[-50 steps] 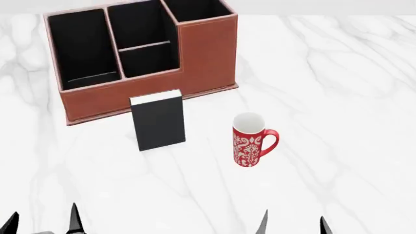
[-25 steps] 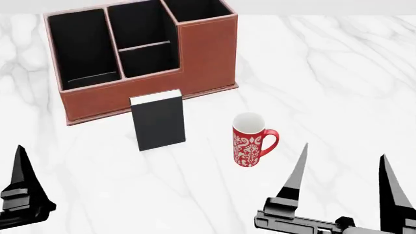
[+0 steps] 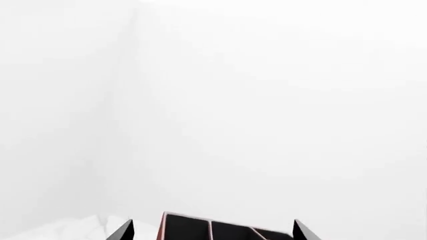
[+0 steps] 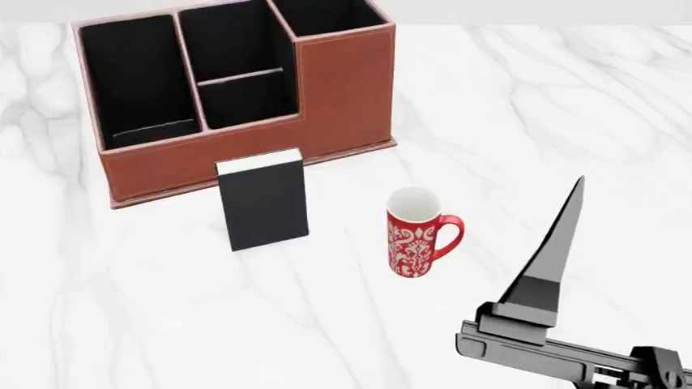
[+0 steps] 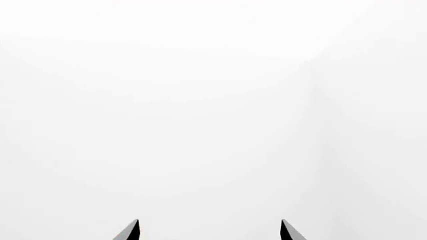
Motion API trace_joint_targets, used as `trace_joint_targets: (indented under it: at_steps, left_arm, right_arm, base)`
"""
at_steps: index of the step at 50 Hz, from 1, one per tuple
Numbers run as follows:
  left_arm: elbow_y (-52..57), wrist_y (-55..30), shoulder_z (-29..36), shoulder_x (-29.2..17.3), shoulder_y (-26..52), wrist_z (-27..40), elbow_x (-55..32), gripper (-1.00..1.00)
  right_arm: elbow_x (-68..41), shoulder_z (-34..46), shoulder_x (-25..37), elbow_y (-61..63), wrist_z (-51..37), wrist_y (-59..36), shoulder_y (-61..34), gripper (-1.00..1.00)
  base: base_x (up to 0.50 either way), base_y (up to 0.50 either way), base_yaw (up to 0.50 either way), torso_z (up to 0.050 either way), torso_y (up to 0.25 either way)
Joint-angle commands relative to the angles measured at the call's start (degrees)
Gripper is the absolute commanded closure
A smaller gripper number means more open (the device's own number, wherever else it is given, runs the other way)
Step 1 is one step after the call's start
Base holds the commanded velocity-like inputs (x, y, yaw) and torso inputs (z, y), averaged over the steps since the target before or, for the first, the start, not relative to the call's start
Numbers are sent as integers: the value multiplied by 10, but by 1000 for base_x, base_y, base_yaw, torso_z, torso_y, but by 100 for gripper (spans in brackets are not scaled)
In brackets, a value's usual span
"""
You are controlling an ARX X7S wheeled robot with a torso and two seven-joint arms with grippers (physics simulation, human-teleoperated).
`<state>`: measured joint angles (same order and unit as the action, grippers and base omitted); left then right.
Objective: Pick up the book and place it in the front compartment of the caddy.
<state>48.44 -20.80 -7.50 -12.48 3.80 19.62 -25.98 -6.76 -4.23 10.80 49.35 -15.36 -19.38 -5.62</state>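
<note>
The black book stands upright on the marble table, just in front of the reddish-brown caddy. The caddy's black compartments are open to the top. My left gripper is out of the head view; in the left wrist view its tips stand wide apart, with the caddy's top far off between them. My right gripper is open and empty and faces a white wall. One of its fingers rises at the head view's lower right, right of the mug and well away from the book.
A red-and-white patterned mug stands right of the book, handle to the right. The white marble table stretches all round. The room's walls are plain white.
My right gripper has risen and shifted right; only one finger now shows in the head view. My left gripper has gone out of the head view. Book, mug and caddy have not moved.
</note>
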Motion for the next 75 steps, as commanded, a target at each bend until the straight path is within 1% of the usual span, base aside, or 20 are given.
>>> trace_joint_targets:
  at_steps: [1, 4, 5, 41, 75]
  left_arm:
    - [19, 2, -6, -7, -5, 4, -9, -100]
    - [20, 2, -4, -8, -5, 5, -10, -100]
    - [20, 2, -4, -9, -5, 6, -10, -100]
    - [43, 5, 8, -32, -11, 17, -11, -100]
    - [47, 3, 9, -43, -7, 32, -36, -100]
  right_arm:
    - [17, 7, 8, 20, -20, -36, -9, -100]
    - [18, 10, 9, 22, -21, -34, -9, -100]
    - [14, 7, 8, 19, -20, -19, -6, -100]
    - [8, 8, 21, 20, -38, -25, -6, -100]
    - [0, 12, 32, 17, -50, -29, -5, -100]
  base:
    - [0, 0, 0, 0, 0]
    - [35, 0, 0, 0, 0]
    - [434, 0, 0, 0, 0]
    - [500, 0, 0, 0, 0]
    - [500, 0, 0, 0, 1]
